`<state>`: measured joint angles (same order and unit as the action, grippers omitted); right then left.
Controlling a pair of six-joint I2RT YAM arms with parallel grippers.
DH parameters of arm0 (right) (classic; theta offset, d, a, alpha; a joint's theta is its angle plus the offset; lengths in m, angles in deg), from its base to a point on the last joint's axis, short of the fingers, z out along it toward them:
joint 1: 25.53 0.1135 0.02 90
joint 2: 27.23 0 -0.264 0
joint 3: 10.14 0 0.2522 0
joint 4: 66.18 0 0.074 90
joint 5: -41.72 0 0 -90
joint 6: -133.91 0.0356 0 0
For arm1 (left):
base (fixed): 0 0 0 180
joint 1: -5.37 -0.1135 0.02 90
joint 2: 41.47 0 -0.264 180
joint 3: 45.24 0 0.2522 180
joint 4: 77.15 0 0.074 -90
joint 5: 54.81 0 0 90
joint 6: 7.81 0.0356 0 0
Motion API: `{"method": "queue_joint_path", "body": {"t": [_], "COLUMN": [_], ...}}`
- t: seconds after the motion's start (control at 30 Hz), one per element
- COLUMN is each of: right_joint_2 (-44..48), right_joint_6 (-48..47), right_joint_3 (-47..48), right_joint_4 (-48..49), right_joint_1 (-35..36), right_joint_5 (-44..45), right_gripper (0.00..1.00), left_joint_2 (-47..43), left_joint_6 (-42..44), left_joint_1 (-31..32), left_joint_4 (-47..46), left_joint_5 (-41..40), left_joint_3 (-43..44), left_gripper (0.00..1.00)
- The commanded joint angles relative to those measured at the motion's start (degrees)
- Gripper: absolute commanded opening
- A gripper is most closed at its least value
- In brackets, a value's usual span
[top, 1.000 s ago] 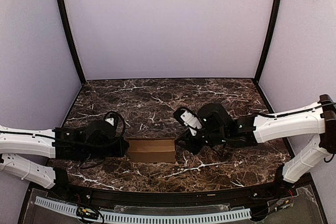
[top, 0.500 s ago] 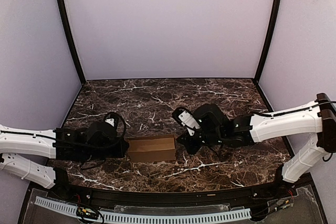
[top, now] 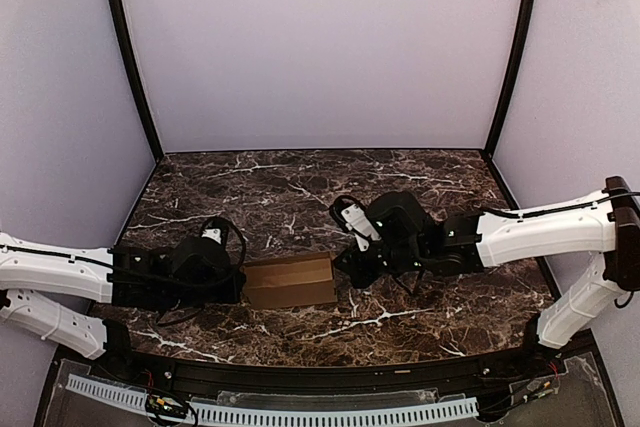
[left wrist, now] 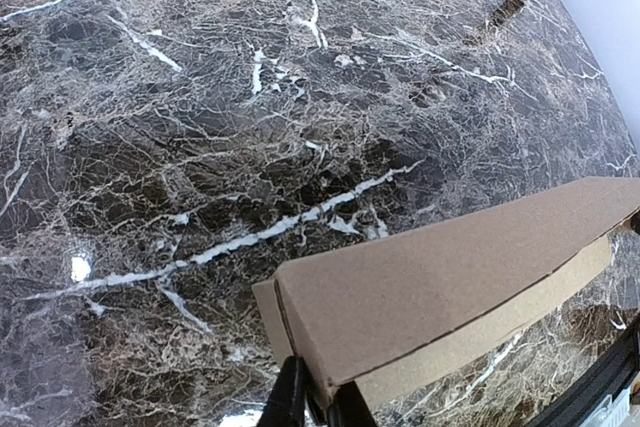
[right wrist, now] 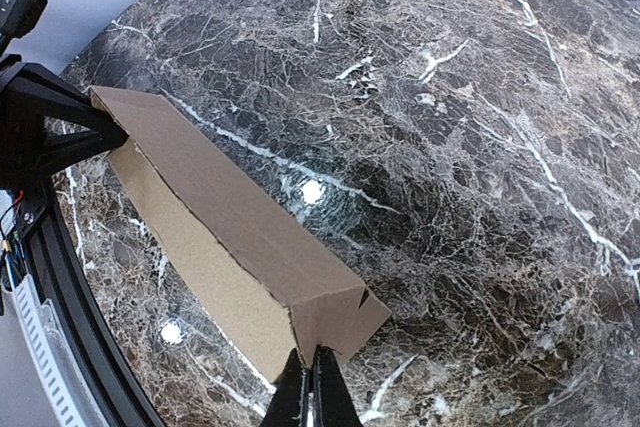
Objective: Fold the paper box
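Well, you have most of the folding behind you, by the look of it: the paper box (top: 290, 282) lies as a formed long carton near the near edge of the tabletop (top: 300, 187), a little left of its middle, its length running along that edge. The long panels are up and meet in clean creases, and both wrist views show the outside of the back wall. What is left, I judge, is the ends. At the right end a flap (right wrist: 345, 322) juts out past the carton's body with a small notch showing, not tucked in. At the left end a narrow strip of cardboard (left wrist: 268, 312) also stands out from the corner. The left gripper (left wrist: 318, 409) has its jaws nipped on the bottom corner of the left end, cardboard between them. The right gripper (right wrist: 308, 385) has its jaws shut tight, tips against the lower edge of the right flap, and you cannot tell whether any cardboard is caught between them. Besides the box there is the black rail (top: 350, 372) along the near edge. What gets in your way is mostly the two grippers themselves: each sits right at the end it must close, and the rail runs near the box's near side, so room to swing a flap looks tight.
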<state>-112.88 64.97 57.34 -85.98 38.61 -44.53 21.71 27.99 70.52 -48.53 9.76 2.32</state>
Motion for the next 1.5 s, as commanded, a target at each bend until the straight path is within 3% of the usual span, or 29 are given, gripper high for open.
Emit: {"method": "queue_joint_path", "body": {"t": [0.0,1.03,1.47], "right_joint_2": [-1.1,-1.7,-2.9], "right_joint_6": [5.4,21.6,22.0], "right_joint_3": [1.5,-0.6,-4.7], "right_joint_4": [2.9,10.7,11.2], "right_joint_1": [1.0,2.4,3.3], "right_joint_5": [-2.5,-0.4,2.8], "right_gripper": [0.00,0.00,0.00], "left_joint_2": [1.5,6.2,6.0], "left_joint_6": [0.0,0.4,0.5], "left_joint_1": [0.6,2.8,2.8], "left_joint_4": [1.3,-1.3,-1.8], "left_joint_5": [-0.4,-1.1,-1.1], "left_joint_3": [1.3,2.6,2.2], "left_gripper": [0.07,0.06,0.07]}}
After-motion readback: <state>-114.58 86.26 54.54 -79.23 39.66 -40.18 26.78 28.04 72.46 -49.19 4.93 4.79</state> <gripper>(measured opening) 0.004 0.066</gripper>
